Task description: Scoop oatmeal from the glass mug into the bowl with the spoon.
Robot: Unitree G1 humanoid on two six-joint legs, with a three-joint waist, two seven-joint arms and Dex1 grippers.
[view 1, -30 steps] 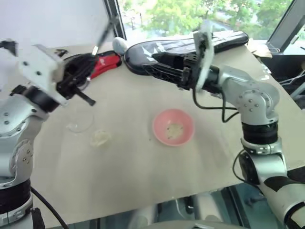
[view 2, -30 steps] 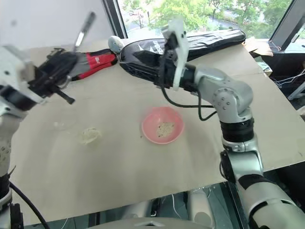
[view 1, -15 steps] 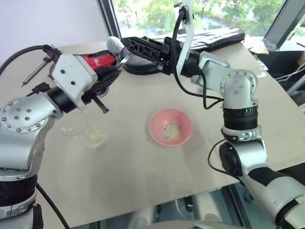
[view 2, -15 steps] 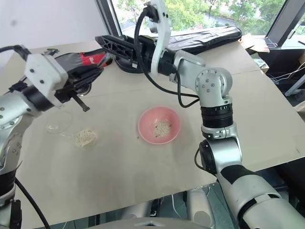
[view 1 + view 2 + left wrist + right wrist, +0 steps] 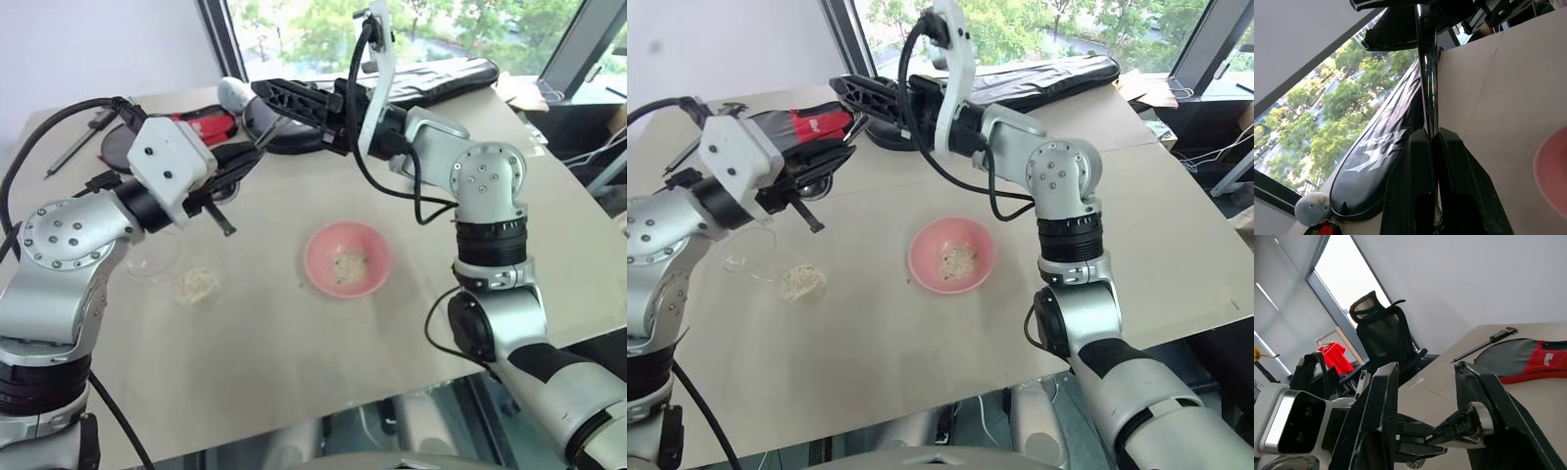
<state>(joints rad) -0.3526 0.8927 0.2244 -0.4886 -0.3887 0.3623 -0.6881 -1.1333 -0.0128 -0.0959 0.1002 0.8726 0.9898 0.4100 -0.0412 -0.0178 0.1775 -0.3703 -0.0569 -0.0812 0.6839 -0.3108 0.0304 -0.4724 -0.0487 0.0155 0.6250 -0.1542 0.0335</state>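
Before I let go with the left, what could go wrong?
The spoon is pinched only in the left jaws; the right jaws stand apart around its handle end, so releasing now could drop it. Oatmeal lies in the mug; a low sweep could spill it.

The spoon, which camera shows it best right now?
The left wrist view: the spoon runs long and shiny out from between the left gripper's fingers. The right wrist view shows one end, the eye views a thin sliver.
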